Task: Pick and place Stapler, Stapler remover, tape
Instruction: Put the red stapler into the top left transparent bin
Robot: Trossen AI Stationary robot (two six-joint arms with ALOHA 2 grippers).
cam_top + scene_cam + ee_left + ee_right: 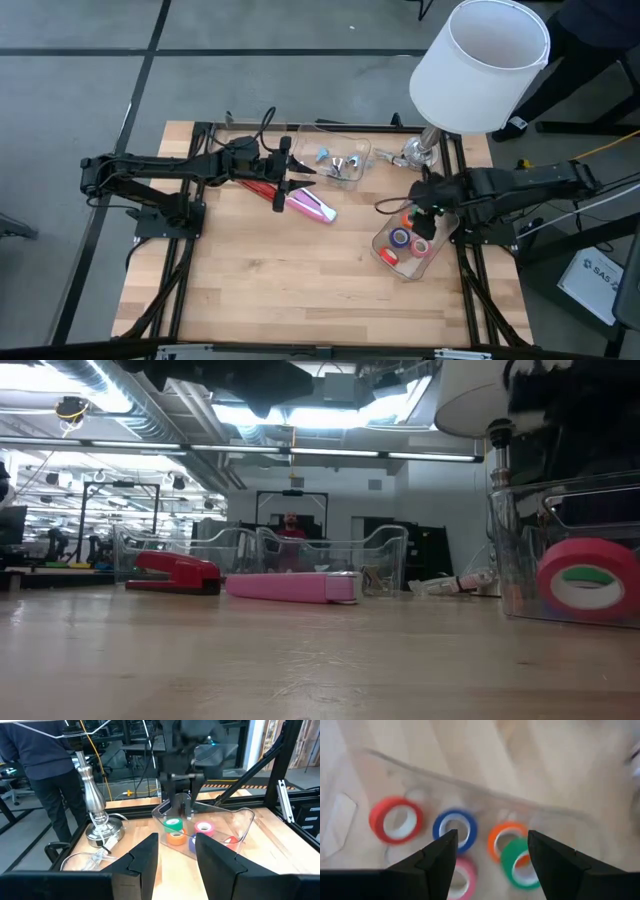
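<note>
Here we found the right gripper [424,212] hovering over the clear tape bin [385,252] near the table's right edge, its fingers [438,854] spread wide and holding nothing. Inside that bin lay the tape rolls: a red roll [396,819], a blue roll [455,829], an orange roll [504,839], a green roll [520,861] overlapping the orange one, and a pink roll [459,876] partly hidden by a finger. In the low view we saw a pink roll with a green one inside or behind it, standing against the bin's wall.

The left gripper [283,172] sat toward the table's [260,290] far edge, left of centre, with its fingers [145,857] parted and nothing visible between them. The red stapler [262,188] lay just beside it, and the pink stapler [312,206] lay just right of the red one, nearer the middle. A second clear bin [336,160] at the far edge held small silvery staple removers [347,165]. A lamp [478,65] stood at the far right corner.
</note>
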